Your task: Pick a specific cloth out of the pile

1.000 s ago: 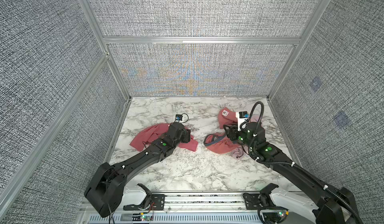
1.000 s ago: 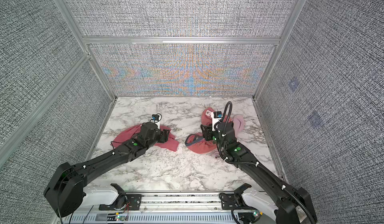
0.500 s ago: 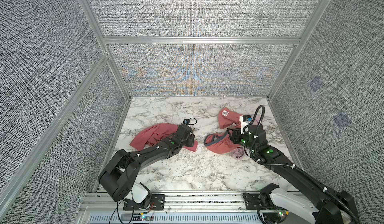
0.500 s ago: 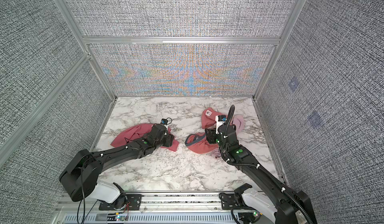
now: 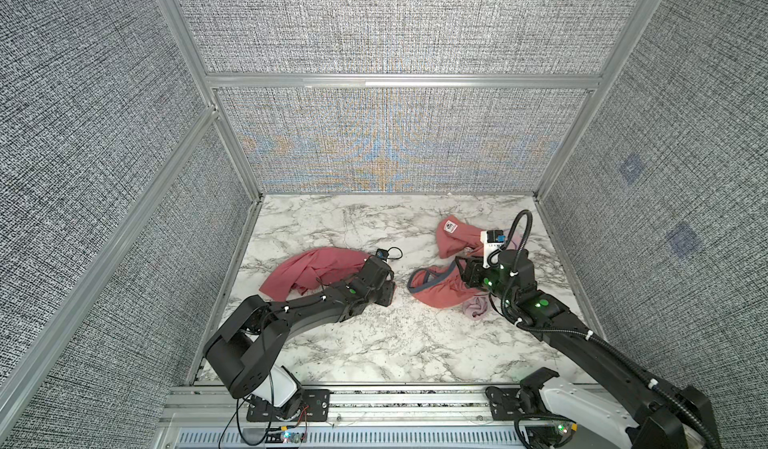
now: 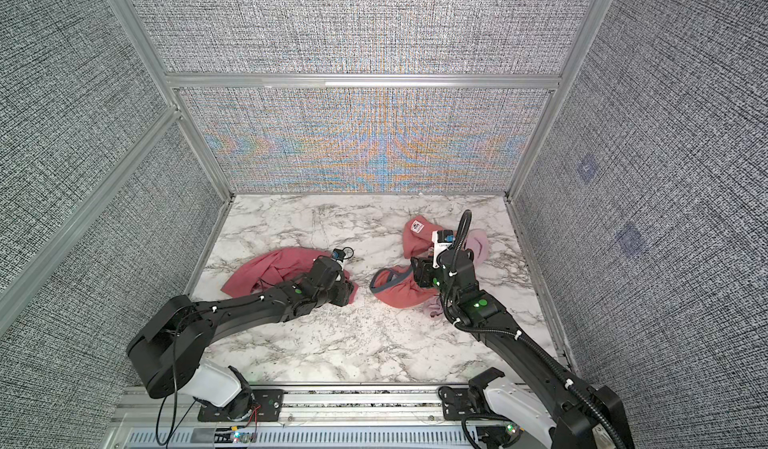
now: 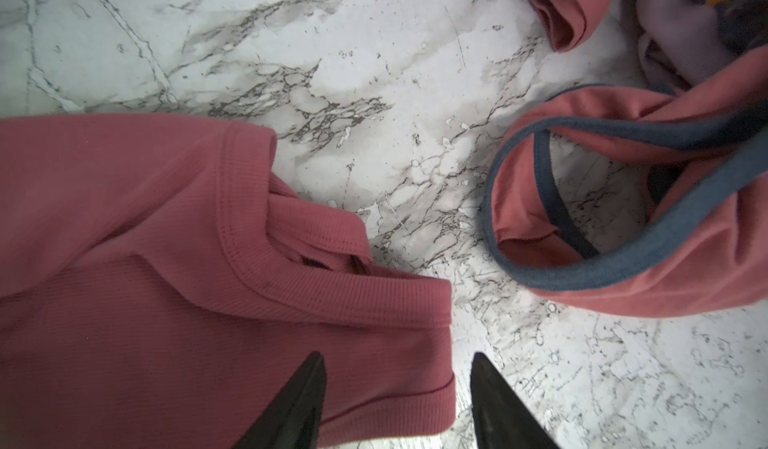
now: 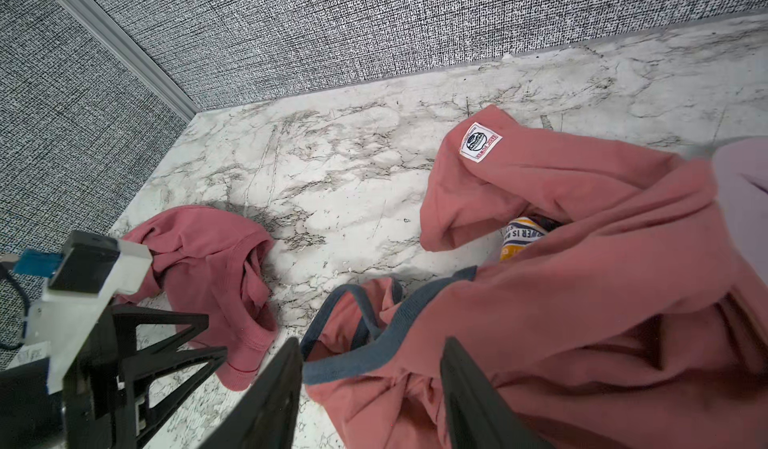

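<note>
The cloth [image 5: 307, 270] [image 6: 270, 270], plain salmon-red ribbed fabric, lies spread on the marble left of centre, apart from the pile [image 5: 440, 297] [image 6: 399, 295]. My left gripper [image 7: 397, 359] [image 5: 386, 295] stands open over the cloth's [image 7: 145, 260] hemmed corner, with one finger above the fabric and one above bare marble. The pile holds a salmon-red garment with grey-blue edging [image 7: 623, 260] [image 8: 582, 322], a white patch [image 8: 480, 141] and a pale lilac-pink piece [image 5: 478, 305] [image 8: 744, 176]. My right gripper [image 8: 374, 343] [image 5: 463, 270] is open, its jaws in the air above the edged garment's folds.
The marble table [image 5: 374, 343] is boxed in by grey fabric walls [image 5: 374, 143] on aluminium posts at the left, back and right. A metal rail [image 5: 395, 397] with both arm bases runs along the front. A marble strip [image 7: 415, 176] separates the cloth from the pile.
My left arm has drawn back and folded at the elbow, and its gripper has slid right and nearer along the cloth to its hem corner. The right gripper has barely shifted over the pile.
</note>
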